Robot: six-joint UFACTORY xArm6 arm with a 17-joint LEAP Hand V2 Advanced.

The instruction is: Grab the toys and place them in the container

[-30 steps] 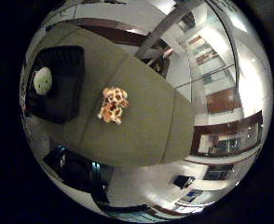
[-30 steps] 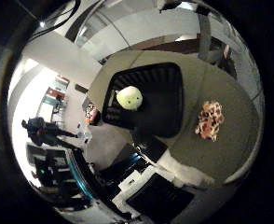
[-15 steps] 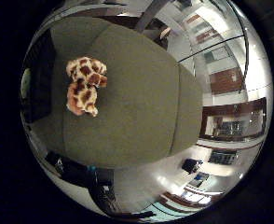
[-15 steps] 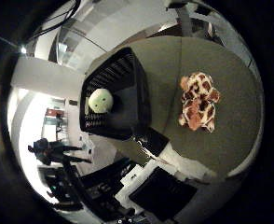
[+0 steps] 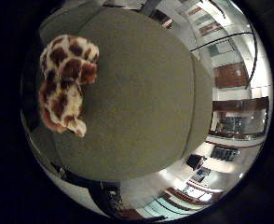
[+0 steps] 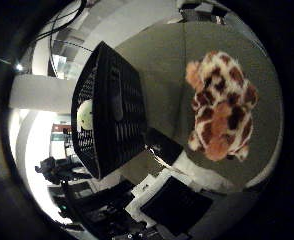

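Observation:
A spotted brown-and-cream plush toy lies on the grey-green table. It looms large in the right thumb side palm view, so the palm is close above it. It also shows in the right little finger side palm view, lying on the table. A black container stands on the table beside the toy, with a pale green round toy inside it.
The table's edge runs close past the toy in the right thumb side palm view, with dark equipment below it on the floor. In the right little finger side palm view a wide stretch of table lies beyond the toy.
Both views have closed in on the plush toy, which now appears much larger. The camera has come down toward the table. The toy and the container have not moved.

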